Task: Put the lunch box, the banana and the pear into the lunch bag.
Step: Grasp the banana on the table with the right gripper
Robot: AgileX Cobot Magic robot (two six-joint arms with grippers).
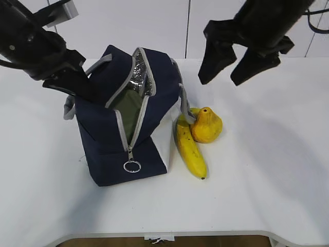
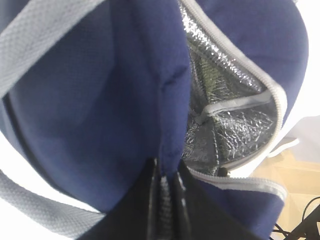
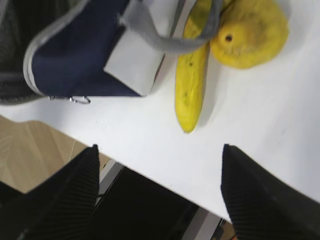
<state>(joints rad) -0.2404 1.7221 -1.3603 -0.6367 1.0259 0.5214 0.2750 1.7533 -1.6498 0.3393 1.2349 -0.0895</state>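
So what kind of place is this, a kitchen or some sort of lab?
Probably a robot lab or test bench, not a kitchen: a bare white tabletop against plain white wall panels, two black robot arms over it, and only a navy-blue fabric lunch bag, a long yellow banana and a squat yellow-orange pear laid out.

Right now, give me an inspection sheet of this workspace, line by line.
Surface: white table, bare around the items.
Lunch bag: upright, zipper open, silvery lining showing.
Lunch box: a green lid shows inside the bag's opening.
Banana: on the table right of the bag, touching the pear.
Pear: on the table beside the banana, with the bag's grey handle draped toward them.
Clutter: nothing seen.
Left gripper: jaws pinched on the bag's navy fabric edge, holding the opening apart.
Right gripper: above the fruit, jaws wide apart, empty.
Cables: black cable at the right arm.
Surroundings: white wall panels behind.
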